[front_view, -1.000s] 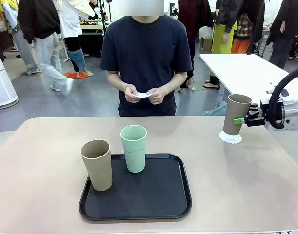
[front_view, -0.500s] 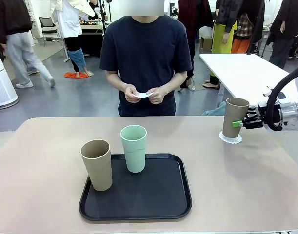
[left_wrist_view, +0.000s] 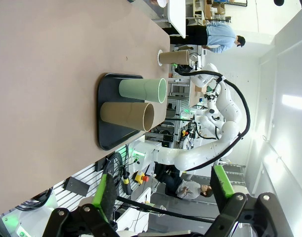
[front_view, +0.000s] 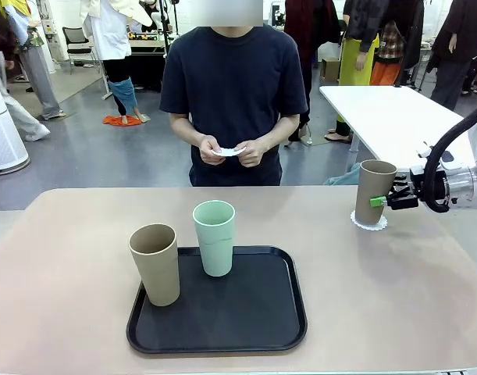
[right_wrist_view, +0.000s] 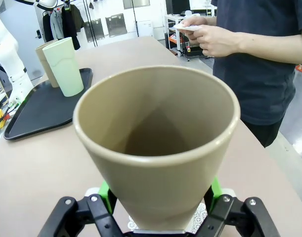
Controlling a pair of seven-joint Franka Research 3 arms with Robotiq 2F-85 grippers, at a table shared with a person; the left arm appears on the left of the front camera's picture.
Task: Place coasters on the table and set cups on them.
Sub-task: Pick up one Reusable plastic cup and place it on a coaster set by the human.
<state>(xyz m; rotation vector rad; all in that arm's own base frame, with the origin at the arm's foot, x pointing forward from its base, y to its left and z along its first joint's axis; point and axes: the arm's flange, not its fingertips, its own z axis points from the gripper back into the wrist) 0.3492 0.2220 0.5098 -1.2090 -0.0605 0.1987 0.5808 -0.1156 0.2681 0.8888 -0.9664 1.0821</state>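
While my right tool (front_view: 388, 201) grips the tan cup (front_view: 375, 191) standing on the scalloped white coaster (front_view: 368, 222) near the table (front_view: 66, 258) far right (seated, I judge), next comes a gentle release and straight retreat.

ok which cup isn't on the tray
The tan cup in the right gripper, over a coaster; the other tan cup and the green cup stand on the tray.

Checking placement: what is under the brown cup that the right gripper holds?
A white coaster lies under the brown cup; its scalloped edge shows. The cup hides its middle.
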